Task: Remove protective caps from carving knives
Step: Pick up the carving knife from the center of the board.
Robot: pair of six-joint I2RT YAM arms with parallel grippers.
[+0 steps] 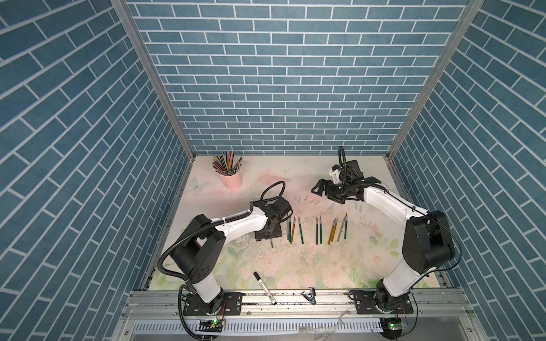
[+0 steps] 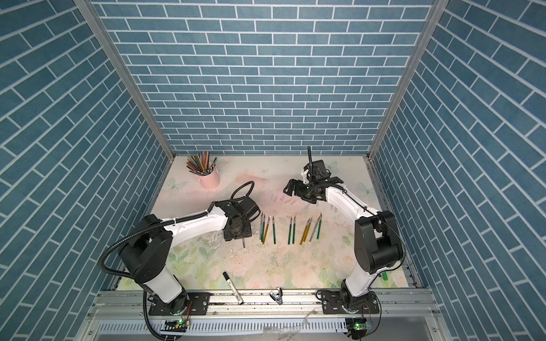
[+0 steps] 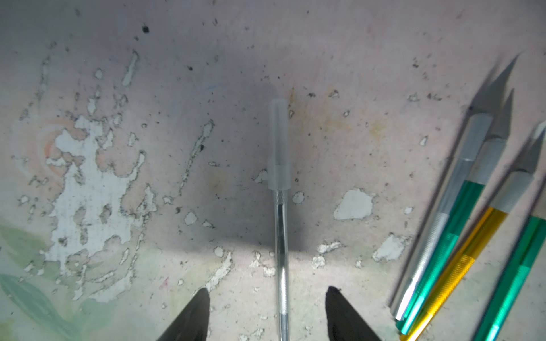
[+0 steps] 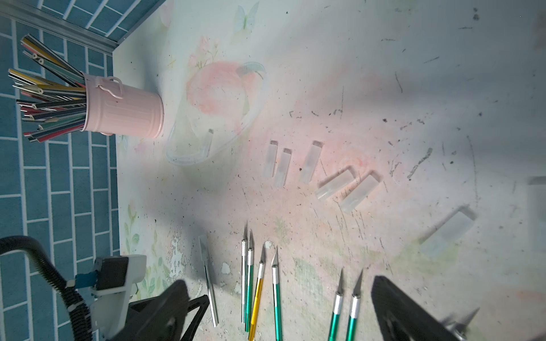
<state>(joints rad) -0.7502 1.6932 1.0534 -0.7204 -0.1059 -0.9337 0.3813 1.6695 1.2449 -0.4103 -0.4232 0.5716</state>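
Marker pen (image 1: 265, 288) and metal clip (image 1: 309, 296) lie on front rail. Behind them, left gripper (image 3: 267, 292) low over table (image 1: 325, 265), jaws partly apart, straddling handle of silver knife (image 3: 280, 251); gap on both sides, no grip. Cap (image 3: 278, 144) still on that knife's blade. Just beside it toward centre, row of bare knives (image 4: 277, 298), green, gold, silver, blades pointing to back wall. Farther back, loose caps (image 4: 335, 183) lie scattered flat on table. Right gripper (image 4: 283, 290) above them, jaws wide, holding nothing. Far left corner: pink cup (image 1: 232, 178) full of pencils (image 1: 224, 162).
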